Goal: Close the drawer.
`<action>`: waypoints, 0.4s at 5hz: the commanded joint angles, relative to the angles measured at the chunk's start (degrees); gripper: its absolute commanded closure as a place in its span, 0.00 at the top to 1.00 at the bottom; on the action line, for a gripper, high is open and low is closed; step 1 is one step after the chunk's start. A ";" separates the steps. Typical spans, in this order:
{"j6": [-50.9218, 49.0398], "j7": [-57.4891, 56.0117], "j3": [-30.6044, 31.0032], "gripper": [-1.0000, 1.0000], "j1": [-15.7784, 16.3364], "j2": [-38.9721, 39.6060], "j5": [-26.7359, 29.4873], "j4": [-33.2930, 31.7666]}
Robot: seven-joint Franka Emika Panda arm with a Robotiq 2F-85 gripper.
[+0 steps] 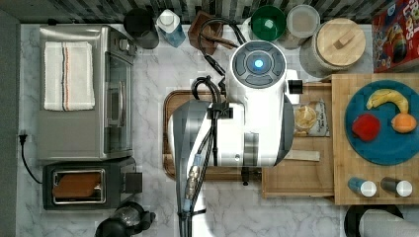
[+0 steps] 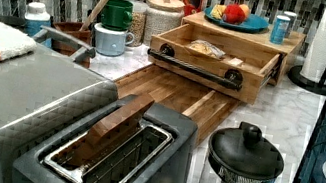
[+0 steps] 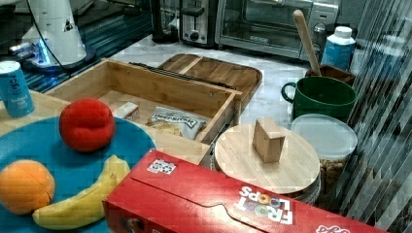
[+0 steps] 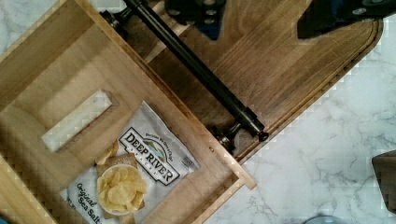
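Note:
The drawer point(image 2: 253, 88) stands pulled out from under the light wood top, over the brown tray. Its black bar handle point(image 2: 194, 70) runs along the front edge. Inside lie a bag of chips point(image 4: 140, 172) and a pale wrapped bar point(image 4: 77, 120). In the wrist view my gripper point(image 4: 266, 14) is open and holds nothing, hovering above the tray just outside the handle point(image 4: 196, 70). One dark finger point(image 4: 201, 9) is close to the bar, the other finger point(image 4: 336, 16) is well away from it. In the top view my white arm point(image 1: 252, 108) covers the drawer's point(image 1: 296, 173) front.
The dark brown tray point(image 2: 171, 90) lies in front of the drawer. A toaster point(image 2: 108, 158) and a French press point(image 2: 238, 171) stand nearer in the left view. On the wood top sit a blue plate point(image 1: 390, 148) with fruit and two shakers. Mugs and jars line the back wall.

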 commanded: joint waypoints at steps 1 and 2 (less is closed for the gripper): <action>0.08 -0.08 0.49 0.00 -0.48 0.03 -0.06 -0.30; -0.20 -1.08 0.53 1.00 -0.38 0.00 -1.59 -0.40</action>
